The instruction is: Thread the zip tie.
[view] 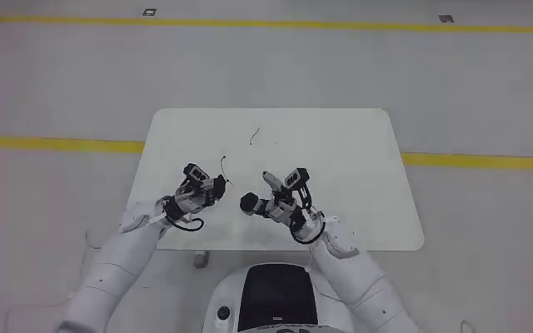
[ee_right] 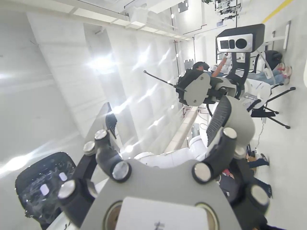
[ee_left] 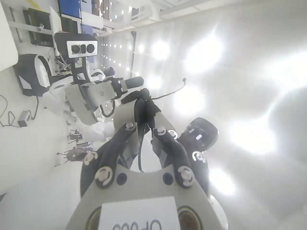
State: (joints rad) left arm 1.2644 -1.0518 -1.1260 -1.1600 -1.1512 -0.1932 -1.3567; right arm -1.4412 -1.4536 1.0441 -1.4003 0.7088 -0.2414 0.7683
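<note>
A thin black zip tie (ee_left: 168, 94) is pinched in my left gripper (ee_left: 144, 96), which is shut on it. Its small head end sticks out past the fingertips and its tail hangs back between the fingers. From above, the left gripper (view: 215, 187) is raised over the table's near left part, with the zip tie (view: 223, 165) curving up from it. My right gripper (view: 260, 190) hovers just beside it, open, with nothing between its fingers. From the right wrist, the right gripper (ee_right: 165, 118) faces the left gripper (ee_right: 191, 92), and the zip tie (ee_right: 158, 78) points out from it.
A second black zip tie (view: 254, 135) lies loose on the white table (view: 350, 158), farther back near the middle. The table's right half and far edge are bare. Yellow floor lines run behind and beside the table.
</note>
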